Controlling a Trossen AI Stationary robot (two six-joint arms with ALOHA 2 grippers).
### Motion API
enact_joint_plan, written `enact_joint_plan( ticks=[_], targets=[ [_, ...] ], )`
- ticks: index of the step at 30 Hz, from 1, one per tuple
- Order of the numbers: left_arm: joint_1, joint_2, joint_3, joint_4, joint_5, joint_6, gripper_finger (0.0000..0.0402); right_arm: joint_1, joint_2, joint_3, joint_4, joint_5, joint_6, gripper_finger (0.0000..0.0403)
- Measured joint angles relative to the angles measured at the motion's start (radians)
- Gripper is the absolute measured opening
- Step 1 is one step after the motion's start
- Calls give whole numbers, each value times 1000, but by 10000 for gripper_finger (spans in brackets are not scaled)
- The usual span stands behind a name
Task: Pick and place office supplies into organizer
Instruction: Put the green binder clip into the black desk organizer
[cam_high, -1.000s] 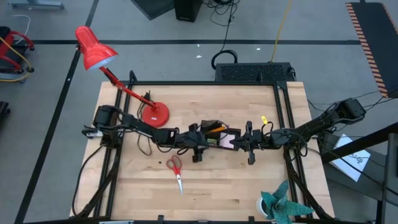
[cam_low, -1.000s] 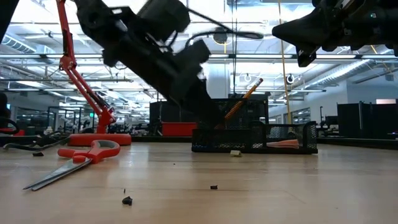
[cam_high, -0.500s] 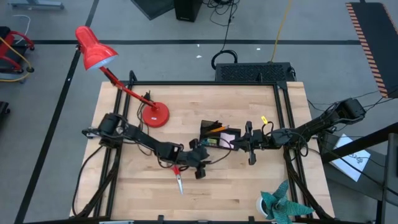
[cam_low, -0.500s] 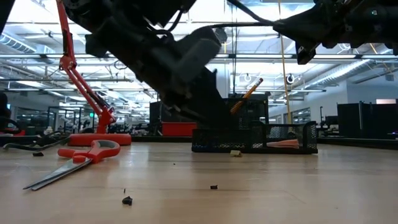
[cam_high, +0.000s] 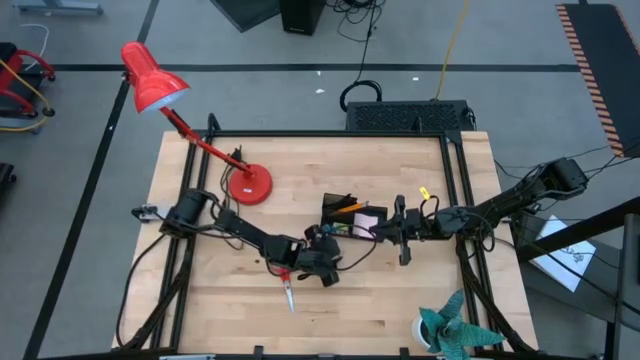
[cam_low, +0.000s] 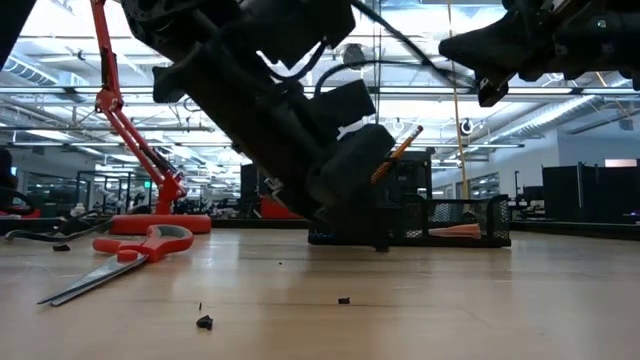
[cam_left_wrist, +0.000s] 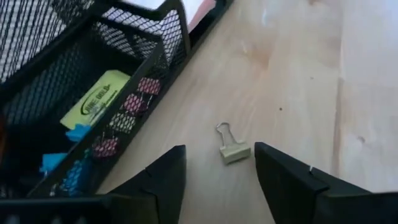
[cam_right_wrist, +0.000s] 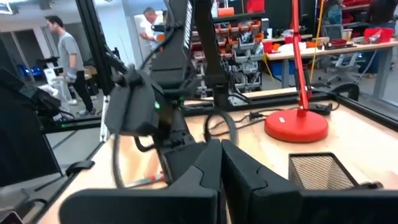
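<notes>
The right gripper (cam_right_wrist: 221, 163) is sitting with fingers pressed together at six o'clock, facing the left arm (cam_right_wrist: 149, 106) at ten, the red lamp base (cam_right_wrist: 296, 126) at two, and the mesh organizer (cam_right_wrist: 320, 171) at four.

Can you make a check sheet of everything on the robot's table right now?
Surface: wooden table, small dark crumbs in front.
Job's things: binder clip lies on the wood beside the black mesh organizer; red scissors lie flat.
Clutter: red lamp, teal plant.
End effectors: left end effector open, straddling the clip; right end effector shut, raised by the organizer.
Cables: run along both arms.
Surroundings: people in the room behind.
</notes>
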Motion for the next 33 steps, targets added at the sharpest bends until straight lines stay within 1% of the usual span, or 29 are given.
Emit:
enact_joint_plan(
  ticks=[5,14,17,20,24,29,33],
  targets=[
    [9,6,-6,-5,6,-91,199,0,0,0,-6,-1,0,4],
    [11,6,-7,-1,8,-87,161,0,0,0,-5,-1,-2,4],
    [11,6,-7,21,45,-39,147,0,0,0,-5,-1,-2,4],
    [11,6,-7,26,79,59,136,0,0,0,-5,-1,-2,4],
    [10,6,-7,23,98,157,126,0,0,0,-4,-1,0,4],
    [24,5,-7,16,124,208,116,0,0,0,-4,-1,1,4],
    [51,3,-6,11,183,210,106,0,0,0,-4,-1,1,4]
  ],
)
